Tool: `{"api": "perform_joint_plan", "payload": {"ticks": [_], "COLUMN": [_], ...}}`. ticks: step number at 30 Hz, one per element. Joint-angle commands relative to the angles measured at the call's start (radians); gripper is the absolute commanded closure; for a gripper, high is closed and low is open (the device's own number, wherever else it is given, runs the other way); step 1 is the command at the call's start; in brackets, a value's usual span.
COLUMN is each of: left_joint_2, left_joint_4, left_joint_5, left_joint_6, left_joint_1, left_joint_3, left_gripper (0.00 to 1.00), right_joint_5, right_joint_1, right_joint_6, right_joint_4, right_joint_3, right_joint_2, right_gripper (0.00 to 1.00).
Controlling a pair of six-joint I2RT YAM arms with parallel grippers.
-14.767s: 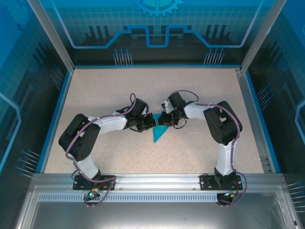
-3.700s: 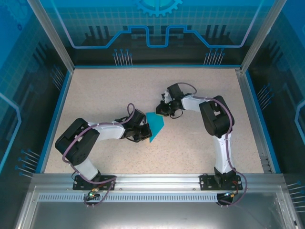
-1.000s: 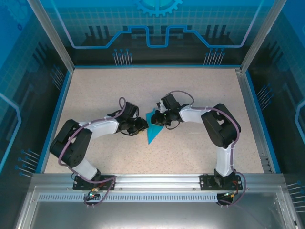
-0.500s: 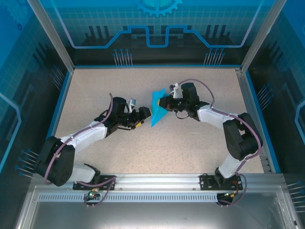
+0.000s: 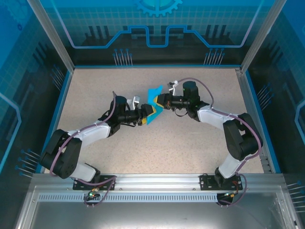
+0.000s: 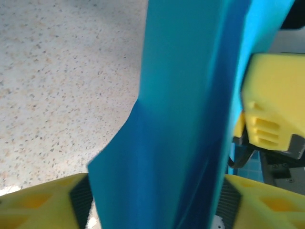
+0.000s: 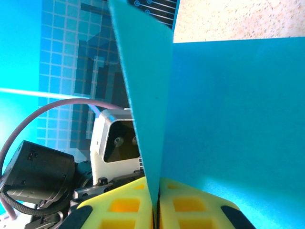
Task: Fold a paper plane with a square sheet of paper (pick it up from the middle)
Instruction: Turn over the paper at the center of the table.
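Note:
The teal-blue folded paper (image 5: 153, 95) hangs in the air over the middle of the table, between the two grippers. My right gripper (image 5: 160, 101) is shut on it; in the right wrist view the yellow fingers (image 7: 124, 207) pinch a crease of the paper (image 7: 228, 109) at the right gripper (image 7: 156, 202). My left gripper (image 5: 148, 112) comes in from the left. In the left wrist view the paper (image 6: 190, 119) stands between the left gripper's (image 6: 152, 202) fingers (image 6: 43, 200), which are apart on either side of it. The right gripper's yellow finger (image 6: 267, 109) shows behind the paper.
The speckled table (image 5: 190, 143) has a blue rim and see-through blue walls on three sides. An aluminium rail (image 5: 152, 183) with both arm bases runs along the near edge. The left wrist's white camera housing (image 7: 116, 143) sits close behind the paper.
The right gripper has lifted the paper off the table. The left gripper let go, opened wide, then came back with its fingers narrowing around the paper's lower part.

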Motion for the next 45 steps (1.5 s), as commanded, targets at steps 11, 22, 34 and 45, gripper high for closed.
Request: {"api": "perform_joint_plan", "payload": {"ticks": [11,22,34,45], "left_joint_2": [-0.058,-0.103,0.131,0.426], "left_joint_4": [-0.041,-0.387,-1.241,-1.389], "left_joint_5": [-0.070,-0.211,-1.102,-1.252], "left_joint_6": [0.049,0.236,0.491,0.449], "left_joint_1": [0.003,0.003,-0.195,-0.263], "left_joint_3": [0.002,0.086,0.539,0.706], "left_gripper": [0.80,0.92,0.91,0.88], "right_joint_5": [-0.071,0.173,0.549,0.660], "right_joint_1": [-0.013,-0.040,-0.039,-0.050], "right_joint_6": [-0.004,-0.308,-0.425,-0.367], "right_joint_4": [-0.025,-0.487,-0.761,-0.792], "right_joint_3": [-0.023,0.028,-0.018,-0.073], "right_joint_2": [0.014,-0.111,-0.239,-0.249], "right_gripper": [0.88,0.36,0.14,0.13]}}
